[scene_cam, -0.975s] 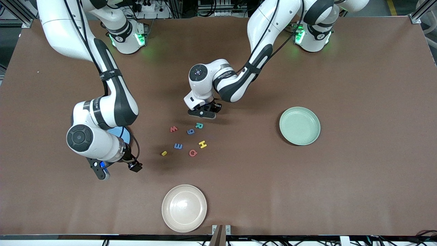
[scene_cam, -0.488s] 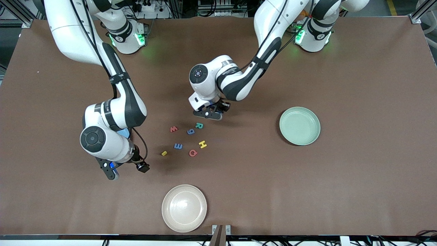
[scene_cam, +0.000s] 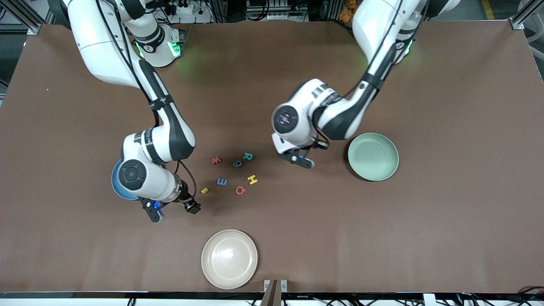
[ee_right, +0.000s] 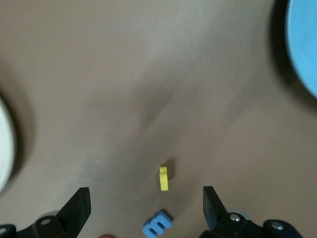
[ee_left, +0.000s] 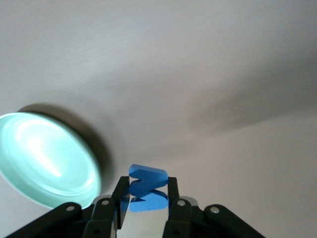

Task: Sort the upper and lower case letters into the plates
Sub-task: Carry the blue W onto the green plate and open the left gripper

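Note:
My left gripper (ee_left: 146, 199) is shut on a blue zigzag letter (ee_left: 147, 174) and holds it up over the table beside the pale mint green plate (ee_left: 44, 158). In the front view this gripper (scene_cam: 301, 158) is between the letters and that plate (scene_cam: 373, 156). My right gripper (ee_right: 144, 203) is open and empty, over the table by a yellow letter (ee_right: 164, 178) and a blue letter (ee_right: 158, 224). In the front view it (scene_cam: 177, 205) is next to the sky blue plate (scene_cam: 114, 183), half hidden under the arm. Loose letters lie mid-table: red (scene_cam: 216, 160), blue (scene_cam: 237, 163), teal (scene_cam: 248, 156), yellow (scene_cam: 252, 179), blue (scene_cam: 221, 182), red (scene_cam: 240, 190), yellow (scene_cam: 204, 191).
A cream-beige plate (scene_cam: 229, 259) sits near the table's front edge, nearer the front camera than the letters; its rim shows in the right wrist view (ee_right: 4, 144). Both arms reach in over the middle of the brown table.
The left arm has swung from over the letters toward the mint plate with the blue letter. The right arm has moved off the sky blue plate toward the letters.

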### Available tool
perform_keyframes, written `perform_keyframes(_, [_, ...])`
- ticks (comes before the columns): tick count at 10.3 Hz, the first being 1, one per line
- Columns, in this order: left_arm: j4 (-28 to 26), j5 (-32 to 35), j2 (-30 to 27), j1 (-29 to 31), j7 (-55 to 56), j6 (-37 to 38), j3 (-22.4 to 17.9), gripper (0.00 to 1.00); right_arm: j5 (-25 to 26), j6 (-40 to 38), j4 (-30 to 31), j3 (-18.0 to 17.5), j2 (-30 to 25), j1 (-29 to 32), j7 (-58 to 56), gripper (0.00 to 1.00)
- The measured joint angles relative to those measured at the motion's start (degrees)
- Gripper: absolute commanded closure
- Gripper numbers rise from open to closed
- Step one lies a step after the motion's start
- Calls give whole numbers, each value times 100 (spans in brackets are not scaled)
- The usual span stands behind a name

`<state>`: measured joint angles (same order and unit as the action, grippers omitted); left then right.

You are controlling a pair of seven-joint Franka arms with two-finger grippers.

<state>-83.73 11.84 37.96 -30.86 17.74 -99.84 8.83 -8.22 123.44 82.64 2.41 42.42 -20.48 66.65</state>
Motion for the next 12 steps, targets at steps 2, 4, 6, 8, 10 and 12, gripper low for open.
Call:
perform_keyframes(2, [-848, 1, -379, 671, -747, -654, 0, 100, -1, 590, 462, 1, 26, -169, 39, 0])
perform_keyframes(4, [-2004, 1, -919, 1259, -1420, -1603, 3, 100, 0, 843, 758, 0, 30, -239, 39, 0])
perform_keyframes(6, [-2905, 1, -1222, 1441, -1520, -2401, 8, 96, 6, 911, 871, 8, 29, -244, 39, 0])
perform_keyframes(8, [-3263, 1, -1289, 1493, -1521, -2705, 8, 76, 77, 1114, 1024, 22, 30, -244, 35, 0])
perform_keyframes(10, [-3337, 1, -1327, 1501, -1522, -2717, 10, 0, 143, 1306, 1092, 41, 29, -243, 35, 0])
perform_keyframes(12, [-3344, 1, -1399, 1502, -1523, -2722, 13, 0, 152, 1383, 1096, 48, 29, -243, 34, 0])
